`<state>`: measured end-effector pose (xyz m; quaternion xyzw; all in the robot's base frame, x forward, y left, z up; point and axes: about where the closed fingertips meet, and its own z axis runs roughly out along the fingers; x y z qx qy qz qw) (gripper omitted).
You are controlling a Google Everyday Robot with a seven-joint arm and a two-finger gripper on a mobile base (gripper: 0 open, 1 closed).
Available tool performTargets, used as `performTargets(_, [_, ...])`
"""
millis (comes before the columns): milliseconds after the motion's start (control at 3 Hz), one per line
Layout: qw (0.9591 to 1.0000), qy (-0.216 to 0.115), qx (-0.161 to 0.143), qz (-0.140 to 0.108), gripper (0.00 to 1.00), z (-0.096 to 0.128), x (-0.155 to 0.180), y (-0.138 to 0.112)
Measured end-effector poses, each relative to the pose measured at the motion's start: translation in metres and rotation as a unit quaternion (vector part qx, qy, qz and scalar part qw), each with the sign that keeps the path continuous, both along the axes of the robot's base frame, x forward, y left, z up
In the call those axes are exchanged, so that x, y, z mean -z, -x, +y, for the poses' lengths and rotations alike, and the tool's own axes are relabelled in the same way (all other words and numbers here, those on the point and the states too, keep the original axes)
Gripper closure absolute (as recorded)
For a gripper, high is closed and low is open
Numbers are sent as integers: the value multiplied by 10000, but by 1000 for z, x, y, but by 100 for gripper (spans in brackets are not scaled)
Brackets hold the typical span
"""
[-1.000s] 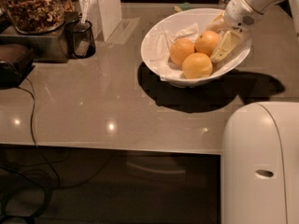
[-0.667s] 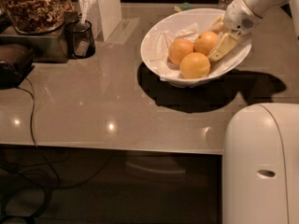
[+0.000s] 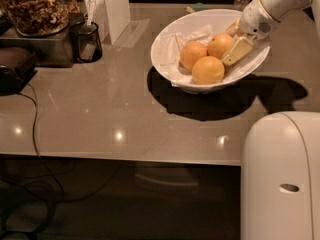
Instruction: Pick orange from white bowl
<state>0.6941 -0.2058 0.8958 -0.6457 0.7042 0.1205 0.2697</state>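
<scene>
The white bowl (image 3: 175, 39) sits tilted on the grey counter with crumpled white paper and three oranges inside. One orange (image 3: 207, 70) lies in front, one (image 3: 192, 54) at the left, one (image 3: 219, 44) at the back right. My gripper (image 3: 229, 40) reaches into the bowl from the upper right. Its cream fingers (image 3: 237, 49) are spread apart and straddle the right side of the back-right orange. It holds nothing.
A small dark cup (image 3: 86, 41) and a jar of nuts (image 3: 35, 6) on a metal box stand at the back left. A white box (image 3: 110, 9) stands behind them. A black cable (image 3: 35, 129) hangs over the counter's front edge. Part of my white arm (image 3: 282, 176) fills the lower right.
The gripper has edged slightly further into the bowl towards the back-right orange. The oranges and the bowl have barely moved.
</scene>
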Motion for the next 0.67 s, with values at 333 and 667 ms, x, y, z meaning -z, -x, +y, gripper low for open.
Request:
performTargets(333, [9987, -428, 157, -242, 99, -4, -28, 8])
performTargets(667, [9924, -1015, 262, -646, 100, -11, -71, 25])
